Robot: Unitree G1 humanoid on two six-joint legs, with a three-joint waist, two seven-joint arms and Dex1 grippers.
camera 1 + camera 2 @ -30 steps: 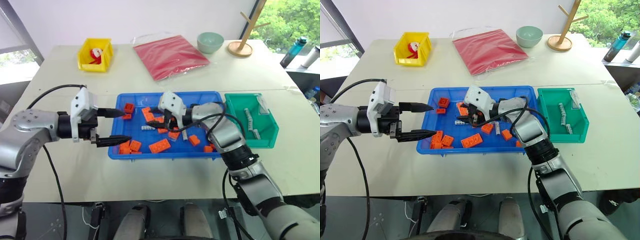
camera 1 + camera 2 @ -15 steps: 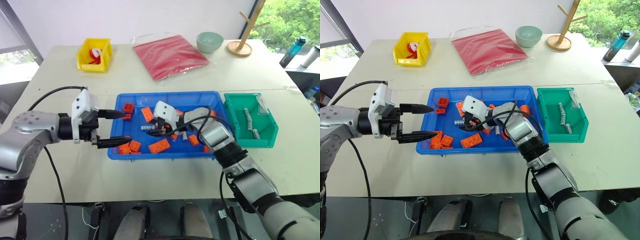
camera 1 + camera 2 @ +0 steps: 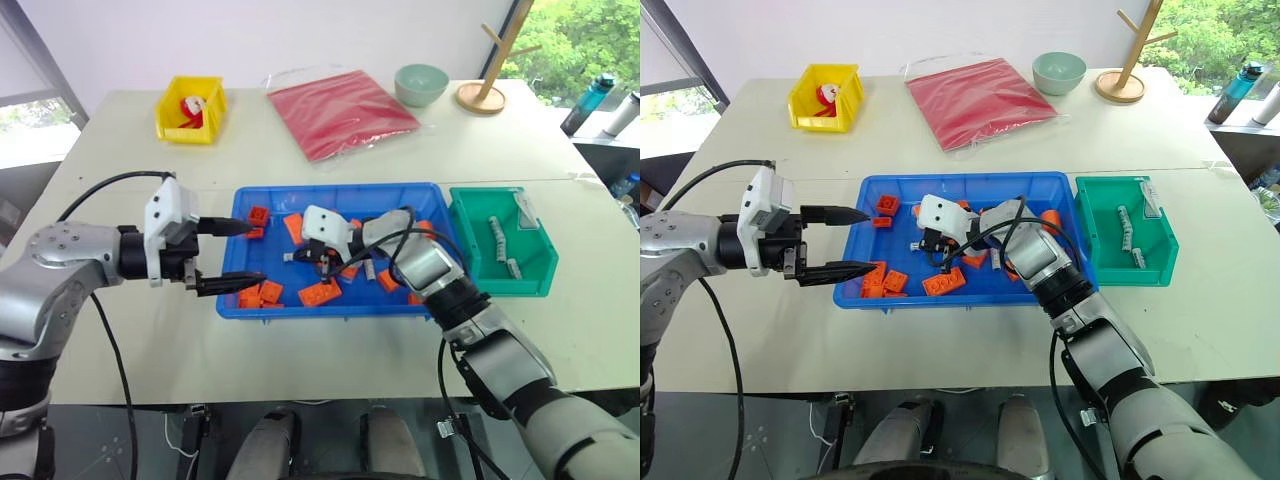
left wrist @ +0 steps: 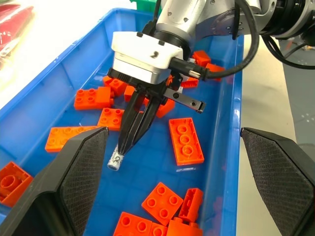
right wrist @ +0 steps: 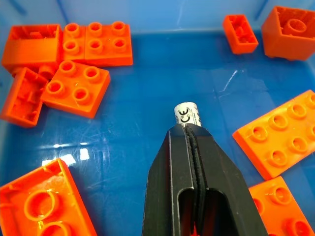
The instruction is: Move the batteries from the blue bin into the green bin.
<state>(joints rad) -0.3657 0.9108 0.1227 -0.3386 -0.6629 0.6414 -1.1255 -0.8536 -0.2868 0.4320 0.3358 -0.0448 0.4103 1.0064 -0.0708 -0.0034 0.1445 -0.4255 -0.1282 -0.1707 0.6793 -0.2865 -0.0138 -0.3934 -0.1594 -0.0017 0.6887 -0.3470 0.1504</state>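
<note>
Because the right pincer (image 5: pixel 189 132) is shut just short of a battery (image 4: pixel 115 161) lying at the blue bin's (image 3: pixel 330 306) centre, lifting may let it pivot and slip out before reaching the green bin (image 3: pixel 540 275) at three o'clock. The left pincer (image 3: pixel 240 253) hangs wide, empty, at nine o'clock.

You have the blue bin (image 3: pixel 430 195) at the middle of the table (image 3: pixel 120 340), with the green bin (image 3: pixel 535 280) just beside it on your right; bricks (image 3: pixel 319 292) lie scattered in the blue bin, and batteries (image 3: pixel 495 236) lie in the green bin. Behind the blue bin lies the bag (image 3: pixel 340 110); the yellow bin (image 3: pixel 170 128) sits far back on your left; the bowl (image 3: pixel 420 84) and the wooden stand (image 3: pixel 482 95) sit far back on your right.
</note>
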